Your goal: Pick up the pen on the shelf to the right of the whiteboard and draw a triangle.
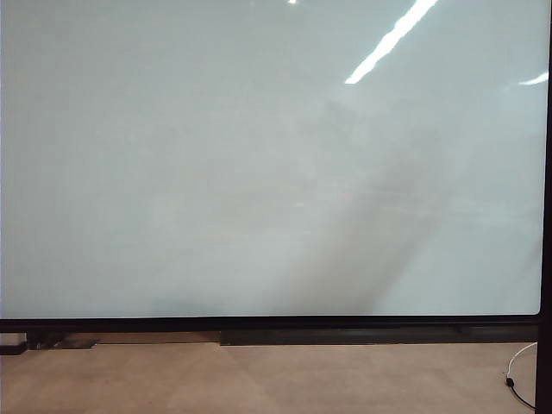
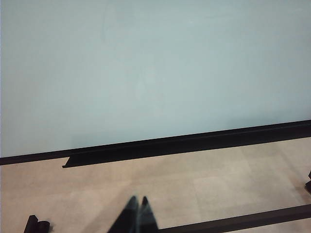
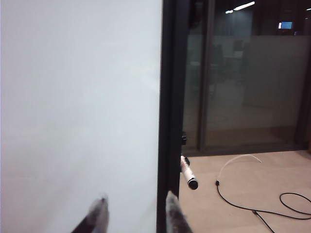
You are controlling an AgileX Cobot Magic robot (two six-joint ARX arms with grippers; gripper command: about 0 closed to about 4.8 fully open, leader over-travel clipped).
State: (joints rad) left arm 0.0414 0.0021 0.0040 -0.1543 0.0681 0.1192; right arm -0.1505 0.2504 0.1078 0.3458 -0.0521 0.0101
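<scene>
1. Whiteboard (image 1: 259, 164): a very large, glossy, pale board in a thin black frame, filling the exterior view. Ceiling lights are reflected in it. No line is seen on it; the triangle is judged not yet begun.
2. Floor (image 1: 259, 379): pale, bare below the board's lower frame.
3. Cable (image 3: 252, 204): thin, looped on the floor beyond the board's right edge. It is not part of the task.
4. Right gripper (image 3: 135, 211): shown in the right wrist view with jaws parted and nothing between them, pointed at the board's right frame edge.
5. Left gripper (image 2: 136, 213): shown in the left wrist view with fingertips together, nothing held, low before the board's bottom frame.
6. Pen (image 3: 188, 175): a short white marker, dark-tipped, seen just beside the right frame, not yet grasped. Pick-up and drawing are both left.
</scene>
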